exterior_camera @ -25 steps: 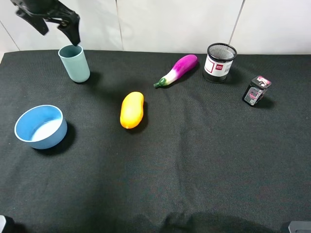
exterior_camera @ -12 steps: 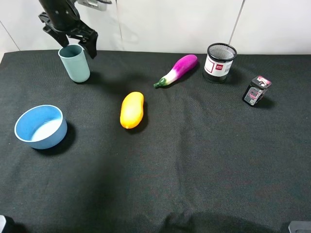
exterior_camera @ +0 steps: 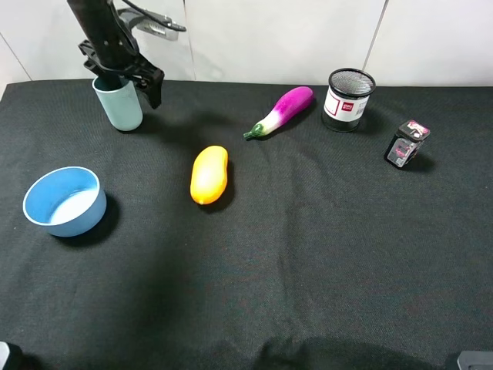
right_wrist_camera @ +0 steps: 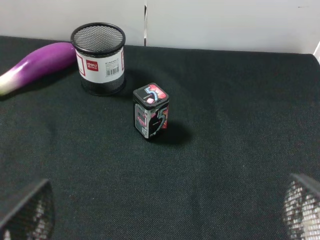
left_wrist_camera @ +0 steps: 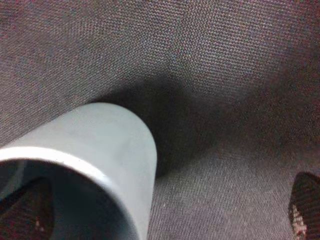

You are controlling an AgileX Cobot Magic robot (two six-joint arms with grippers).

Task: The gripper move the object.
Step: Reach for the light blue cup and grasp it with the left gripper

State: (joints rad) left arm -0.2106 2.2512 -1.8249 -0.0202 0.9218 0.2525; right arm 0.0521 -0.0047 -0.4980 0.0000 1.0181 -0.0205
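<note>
Saw from the high camera the left end effector spread open over the teal cup, upright at the far left of the black table, near the back edge. Got from the left wrist camera what the high one hid: one finger down inside the cup's mouth, the other outside and apart from the wall, clamped on nothing. Got the right end effector from the right wrist view alone: fingers wide apart, nothing between, facing a small tin, a mesh pot and the tip of an eggplant. Spotted only from above a blue bowl and a yellow fruit. Against half a second earlier: found the left end effector lower, closer onto the cup; noted cup, bowl and the rest unmoved.
</note>
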